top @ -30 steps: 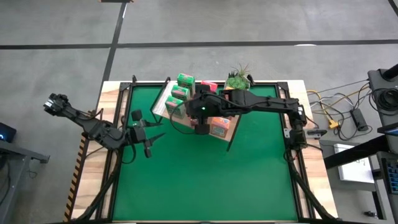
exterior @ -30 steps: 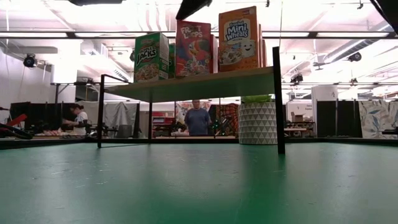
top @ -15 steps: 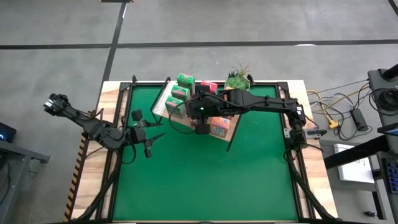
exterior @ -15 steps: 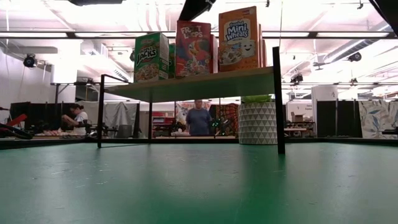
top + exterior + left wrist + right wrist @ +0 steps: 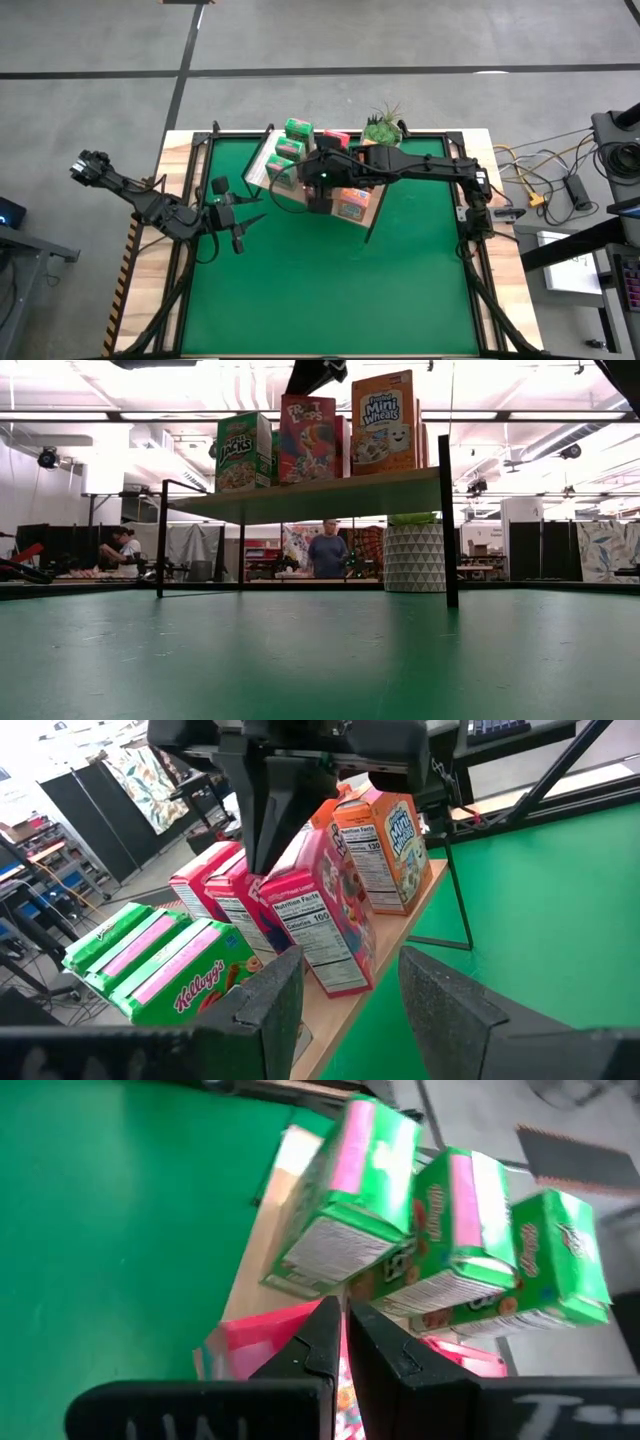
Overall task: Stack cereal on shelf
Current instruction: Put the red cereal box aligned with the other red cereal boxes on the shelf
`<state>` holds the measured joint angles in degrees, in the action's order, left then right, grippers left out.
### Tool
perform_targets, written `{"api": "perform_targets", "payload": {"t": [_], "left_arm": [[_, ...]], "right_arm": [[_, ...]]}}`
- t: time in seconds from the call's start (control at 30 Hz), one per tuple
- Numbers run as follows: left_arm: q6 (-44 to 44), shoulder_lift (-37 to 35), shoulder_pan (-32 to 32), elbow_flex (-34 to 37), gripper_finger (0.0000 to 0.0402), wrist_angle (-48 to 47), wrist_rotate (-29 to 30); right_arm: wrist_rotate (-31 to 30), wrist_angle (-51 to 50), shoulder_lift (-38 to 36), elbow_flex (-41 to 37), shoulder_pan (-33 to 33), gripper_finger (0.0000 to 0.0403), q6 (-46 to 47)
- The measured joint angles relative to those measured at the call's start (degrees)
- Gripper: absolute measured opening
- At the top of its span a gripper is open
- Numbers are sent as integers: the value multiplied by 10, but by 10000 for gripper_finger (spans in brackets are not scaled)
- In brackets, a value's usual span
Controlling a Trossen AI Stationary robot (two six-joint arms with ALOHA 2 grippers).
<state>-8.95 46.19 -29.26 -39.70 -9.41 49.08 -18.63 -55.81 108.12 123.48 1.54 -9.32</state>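
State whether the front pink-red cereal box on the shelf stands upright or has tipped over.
Upright: the pink-red cereal box stands on its base on the shelf, level with its neighbours.

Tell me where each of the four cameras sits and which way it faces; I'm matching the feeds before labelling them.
High view: overhead, straight down on the green mat; both arms, left pincer parked.
Low view: mat height, facing the shelf and room; an arm tip at top.
Left wrist view: looks past its open fingers at the cereal.
Right wrist view: looks past the shut right pincer down onto green boxes.
Shared: both wrist views show the pink-red box under the right pincer.
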Motion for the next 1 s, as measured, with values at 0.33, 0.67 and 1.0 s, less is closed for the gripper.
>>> {"api": "perform_targets", "payload": {"t": [0.33, 0.67, 1.0], "left_arm": [[0, 0, 0, 0, 148, 0, 0], [0, 0, 0, 0, 148, 0, 0], [0, 0, 0, 0, 148, 0, 0]], "right_arm": [[34, -3, -8, 9, -2, 12, -21], [158, -19, 3, 9, -10, 12, -67], [95, -5, 17, 8, -9, 12, -63]]}}
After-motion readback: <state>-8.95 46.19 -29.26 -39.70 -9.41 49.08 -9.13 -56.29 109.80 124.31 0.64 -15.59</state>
